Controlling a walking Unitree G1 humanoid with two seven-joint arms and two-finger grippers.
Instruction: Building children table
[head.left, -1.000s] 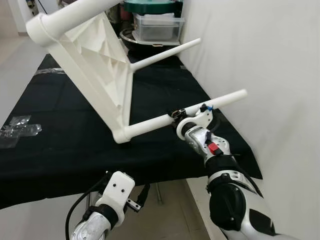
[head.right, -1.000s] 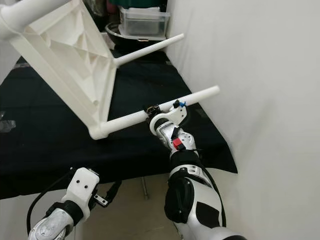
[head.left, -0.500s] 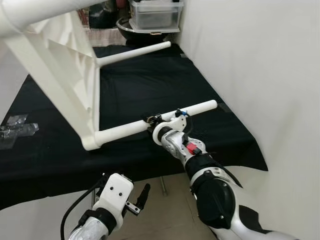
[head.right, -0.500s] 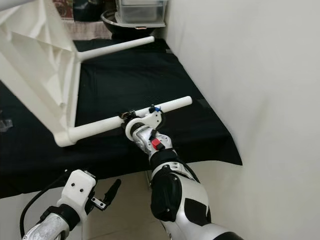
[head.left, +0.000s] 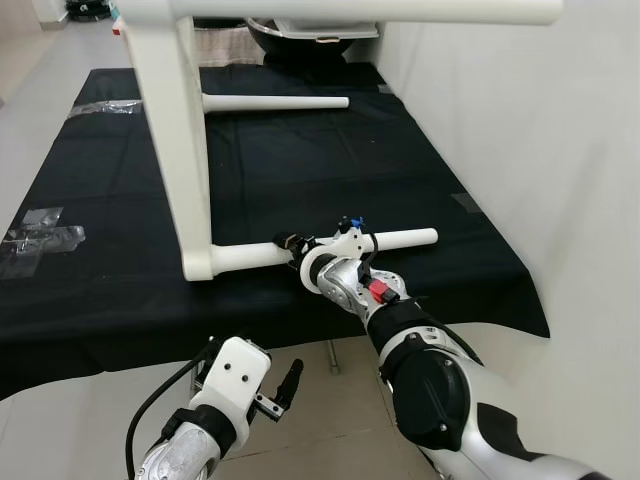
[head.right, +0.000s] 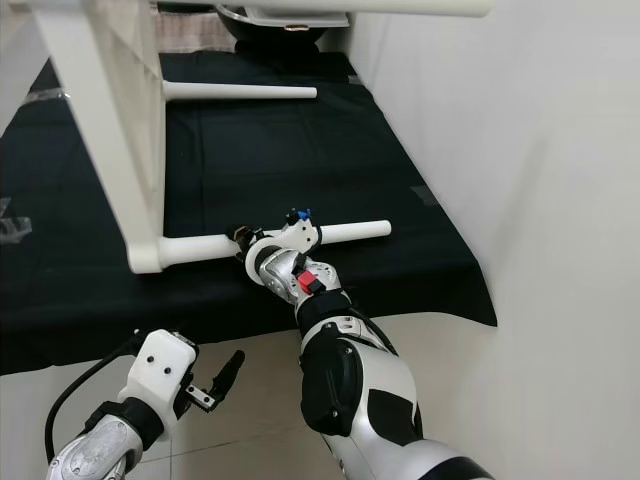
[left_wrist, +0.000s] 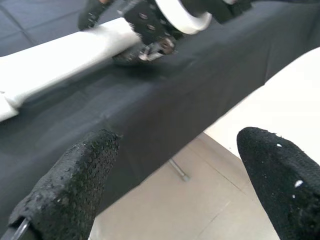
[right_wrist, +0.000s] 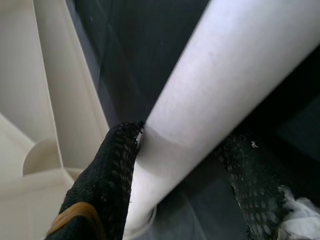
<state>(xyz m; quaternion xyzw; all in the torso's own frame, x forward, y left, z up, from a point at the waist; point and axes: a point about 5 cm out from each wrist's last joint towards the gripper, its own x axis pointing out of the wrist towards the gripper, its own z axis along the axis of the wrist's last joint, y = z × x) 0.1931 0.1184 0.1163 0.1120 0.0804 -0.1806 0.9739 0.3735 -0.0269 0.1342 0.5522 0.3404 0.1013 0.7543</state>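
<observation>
In the left eye view, the white plastic children's table stands tipped on its side on the black cloth-covered desk, its flat top upright and its round legs running level, parallel to the desk's near edge. The nearest white tubular leg lies along that edge, pointing toward the right-hand corner by the white wall. The right gripper is clamped round this leg about midway, reaching in across its long axis from the near side. The left gripper hangs below the near edge over the pale tiled floor, so the right arm is much the nearer.

In the right wrist view, the leg runs lengthwise between the black fingers, one pressed against each flank.

In the left wrist view, the left gripper's pads stand well apart, holding nothing, looking slightly down at the desk's near edge.
</observation>
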